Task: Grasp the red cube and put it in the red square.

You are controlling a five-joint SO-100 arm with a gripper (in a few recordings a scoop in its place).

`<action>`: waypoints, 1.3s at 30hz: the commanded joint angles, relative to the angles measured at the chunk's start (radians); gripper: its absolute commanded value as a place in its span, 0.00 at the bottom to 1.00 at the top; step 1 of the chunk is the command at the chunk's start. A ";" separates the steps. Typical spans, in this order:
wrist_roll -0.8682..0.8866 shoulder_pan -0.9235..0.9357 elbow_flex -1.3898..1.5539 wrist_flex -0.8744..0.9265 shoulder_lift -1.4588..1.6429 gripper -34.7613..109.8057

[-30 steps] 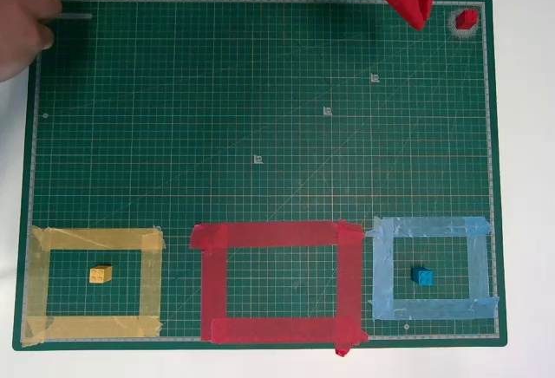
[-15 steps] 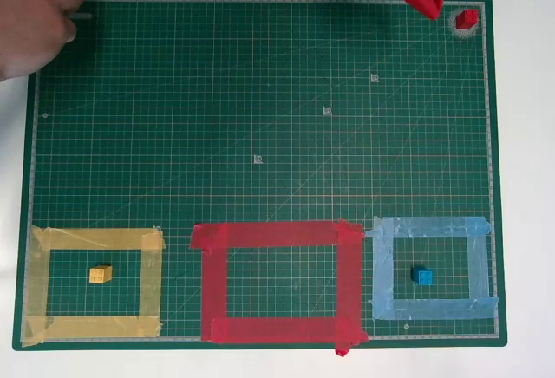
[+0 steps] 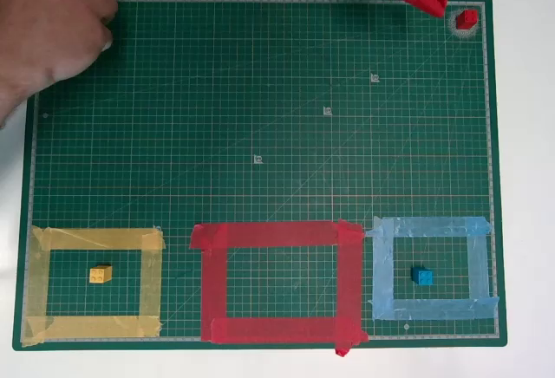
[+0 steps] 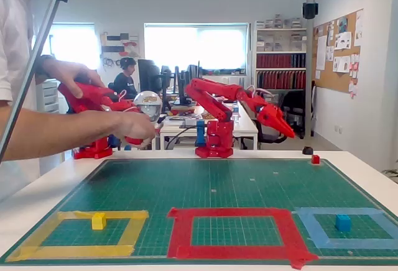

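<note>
In the overhead view, the tiny solid red cube (image 3: 466,19) sits at the top right corner of the green gridded cutting mat (image 3: 260,118), well apart from the large red tape square (image 3: 277,234) along the mat's bottom edge. The robot's red plastic hand (image 3: 431,3) points toward the cube, just beside it to the left; its jaws are shut. A small yellow cube (image 3: 101,274) lies inside the yellow tape frame (image 3: 95,239), and a small blue cube (image 3: 421,276) inside the light-blue tape frame (image 3: 429,226). A person's hand (image 3: 48,27) covers the mat's top left corner.

In the fixed view, the hand (image 4: 285,131) hangs in the air above the white desk (image 4: 367,168), tilted down toward the red cube (image 4: 315,159). The red square (image 4: 233,212) holds nothing.
</note>
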 commanded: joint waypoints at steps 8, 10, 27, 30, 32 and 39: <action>-0.003 -0.028 0.130 -0.290 -0.097 0.24; 0.005 -0.034 0.135 -0.290 -0.109 0.25; 0.018 -0.115 0.057 -0.290 -0.133 0.31; 0.018 -0.126 0.095 -0.359 -0.135 0.34; 0.018 -0.135 0.127 -0.407 -0.135 0.34; 0.025 -0.156 0.198 -0.508 -0.158 0.34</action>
